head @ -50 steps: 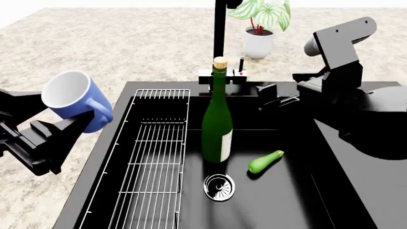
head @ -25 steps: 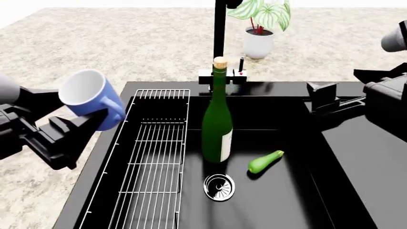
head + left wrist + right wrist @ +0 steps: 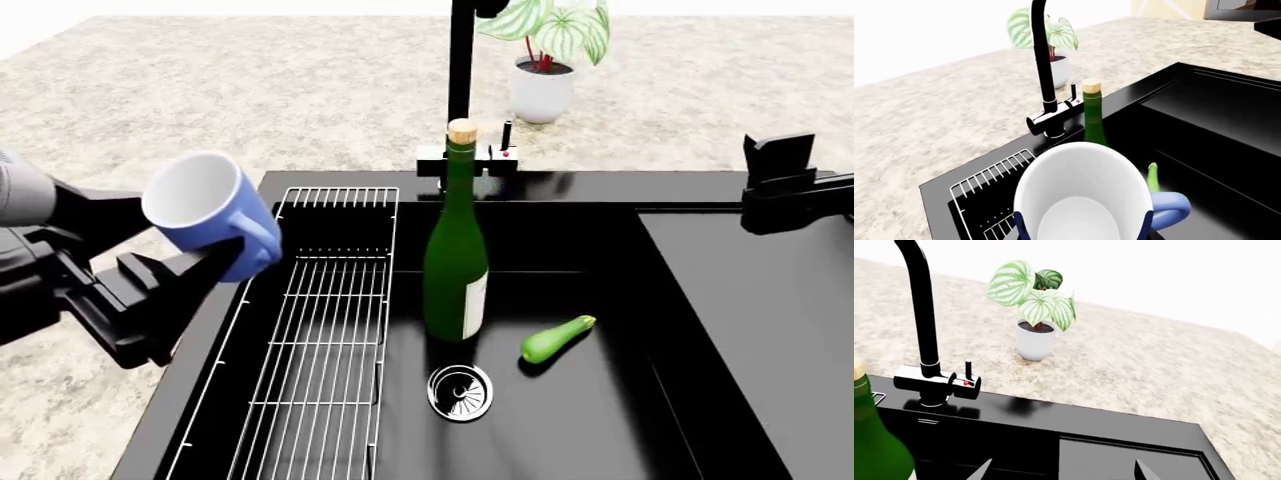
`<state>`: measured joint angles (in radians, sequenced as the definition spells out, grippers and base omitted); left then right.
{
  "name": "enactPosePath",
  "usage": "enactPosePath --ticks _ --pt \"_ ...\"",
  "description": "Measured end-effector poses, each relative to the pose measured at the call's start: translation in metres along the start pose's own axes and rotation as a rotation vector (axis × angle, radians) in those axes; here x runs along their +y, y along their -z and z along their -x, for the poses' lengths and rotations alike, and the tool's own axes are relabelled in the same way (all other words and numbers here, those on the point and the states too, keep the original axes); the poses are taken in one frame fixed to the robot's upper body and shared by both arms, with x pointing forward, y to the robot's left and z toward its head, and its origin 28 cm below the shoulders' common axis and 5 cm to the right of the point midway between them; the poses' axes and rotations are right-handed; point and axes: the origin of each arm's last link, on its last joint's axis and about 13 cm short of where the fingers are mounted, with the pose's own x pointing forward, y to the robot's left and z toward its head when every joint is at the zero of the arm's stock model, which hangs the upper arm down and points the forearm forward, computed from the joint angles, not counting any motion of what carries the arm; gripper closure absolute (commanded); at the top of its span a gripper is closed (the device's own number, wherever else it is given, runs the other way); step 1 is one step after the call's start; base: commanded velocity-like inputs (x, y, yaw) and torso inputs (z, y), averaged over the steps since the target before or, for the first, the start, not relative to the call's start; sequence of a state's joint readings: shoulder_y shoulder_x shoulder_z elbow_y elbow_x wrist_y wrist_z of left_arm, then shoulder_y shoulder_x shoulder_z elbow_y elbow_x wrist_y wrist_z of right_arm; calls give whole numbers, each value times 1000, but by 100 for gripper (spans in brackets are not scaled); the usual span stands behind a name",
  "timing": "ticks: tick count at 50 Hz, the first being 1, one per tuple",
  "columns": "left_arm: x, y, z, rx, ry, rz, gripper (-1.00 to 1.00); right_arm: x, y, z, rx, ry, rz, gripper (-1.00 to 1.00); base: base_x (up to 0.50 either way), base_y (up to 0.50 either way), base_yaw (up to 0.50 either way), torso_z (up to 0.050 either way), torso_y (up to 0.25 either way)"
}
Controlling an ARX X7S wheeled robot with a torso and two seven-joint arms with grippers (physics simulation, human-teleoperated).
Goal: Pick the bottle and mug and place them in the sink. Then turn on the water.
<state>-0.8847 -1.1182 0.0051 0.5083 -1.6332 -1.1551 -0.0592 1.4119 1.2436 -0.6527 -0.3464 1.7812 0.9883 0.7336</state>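
While your left gripper (image 3: 200,262) clamps the mug (image 3: 214,215), note that the sink (image 3: 641,225) basin lies to its right and lower, with the wire rack (image 3: 320,330) nearest. The mug sits tilted over the sink's left rim, mouth up and outward. The bottle (image 3: 457,250) already stands upright in the basin near the drain (image 3: 459,390). Your right gripper (image 3: 1061,469) hangs spread and empty above the drainboard.

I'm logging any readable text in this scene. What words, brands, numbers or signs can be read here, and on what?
None can be read.
Bottle: its white label shows edge-on in the head view, with no print visible.
Faucet: a small red mark on the handle, not a letter or number.
Mug, sink, plant pot: plain, no writing.
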Motion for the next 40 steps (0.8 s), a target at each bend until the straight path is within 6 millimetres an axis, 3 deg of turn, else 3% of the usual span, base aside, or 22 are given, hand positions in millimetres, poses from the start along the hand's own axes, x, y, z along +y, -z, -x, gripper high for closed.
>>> enactPosePath --ticks 10,40 --pt "-7 -5 -11 2 62 -9 100 -3 0 2 -6 15 -7 -100 0 0 0 0 0" --pt "-59 -14 -76 117 359 -46 100 -7 3 9 -16 24 -27 -100 0 0 0 0 0"
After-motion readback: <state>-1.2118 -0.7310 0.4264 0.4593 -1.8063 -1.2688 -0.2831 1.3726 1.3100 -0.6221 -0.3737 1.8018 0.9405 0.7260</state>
